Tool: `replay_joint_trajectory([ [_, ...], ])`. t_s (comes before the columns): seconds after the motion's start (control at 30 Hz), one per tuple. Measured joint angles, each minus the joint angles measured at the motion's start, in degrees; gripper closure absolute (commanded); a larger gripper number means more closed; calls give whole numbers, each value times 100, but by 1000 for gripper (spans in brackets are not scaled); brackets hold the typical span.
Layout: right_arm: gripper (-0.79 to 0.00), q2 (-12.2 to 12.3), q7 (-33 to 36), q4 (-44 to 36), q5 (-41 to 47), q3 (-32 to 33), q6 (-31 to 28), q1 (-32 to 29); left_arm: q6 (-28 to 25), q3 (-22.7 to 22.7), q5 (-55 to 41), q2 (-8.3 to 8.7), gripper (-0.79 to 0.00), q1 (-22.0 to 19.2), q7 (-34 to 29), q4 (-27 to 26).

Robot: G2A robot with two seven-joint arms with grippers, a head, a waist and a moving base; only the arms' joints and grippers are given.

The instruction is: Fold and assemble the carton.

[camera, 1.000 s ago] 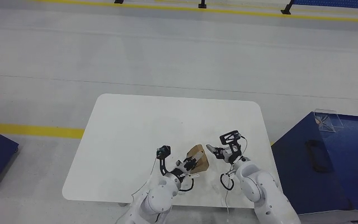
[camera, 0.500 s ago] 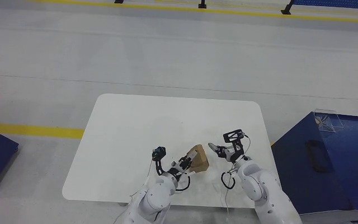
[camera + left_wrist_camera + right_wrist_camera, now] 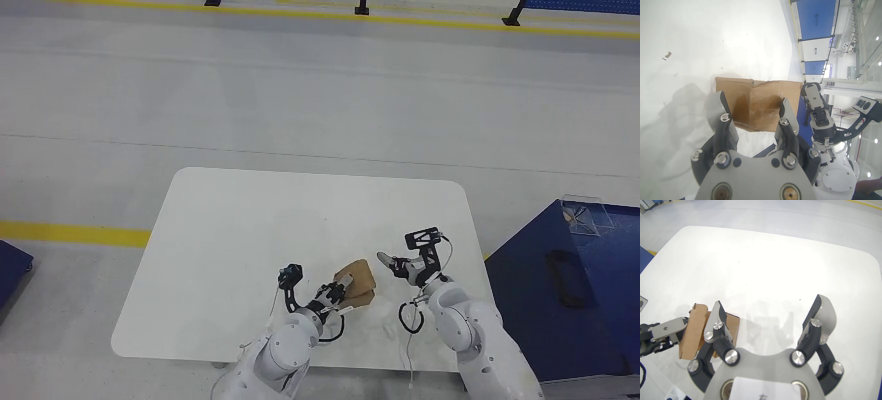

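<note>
Carton (image 3: 354, 281): brown, creased, part-folded. It sits on the white bench (image 3: 250, 230) near the robot-side edge, between the two claws.
Left claw (image 3: 754, 106): fingers partly open and closing, tips at the carton's near side. Nothing is clamped, and whether they press on it I cannot tell.
Right claw (image 3: 768, 306): fingers wide apart over bare bench, just beside the carton, holding nothing.
Debris: small cardboard scrap (image 3: 668, 55) on the bench, well apart from the carton.

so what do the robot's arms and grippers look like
The left arm and right arm are white rounded shells, with black cables looping at the wrists and a black camera bracket on each. The left gripper and right gripper match: grey metal base, black linkages with silver screws, silver jaws faced in ribbed black.
</note>
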Motion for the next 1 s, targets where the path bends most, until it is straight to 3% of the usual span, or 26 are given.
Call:
replay_joint_trajectory([
  [0.13,-785,4,30,46,-3,12,-11,11,24,47,-83,-12,-474,-51,13,77],
  [0.27,-785,9,117,128,-120,-36,-65,46,-48,88,-206,-21,-376,-39,24,99],
  [1.0,-785,-11,255,710,-42,-307,-434,286,-138,284,-393,-42,-391,-69,220,263],
])
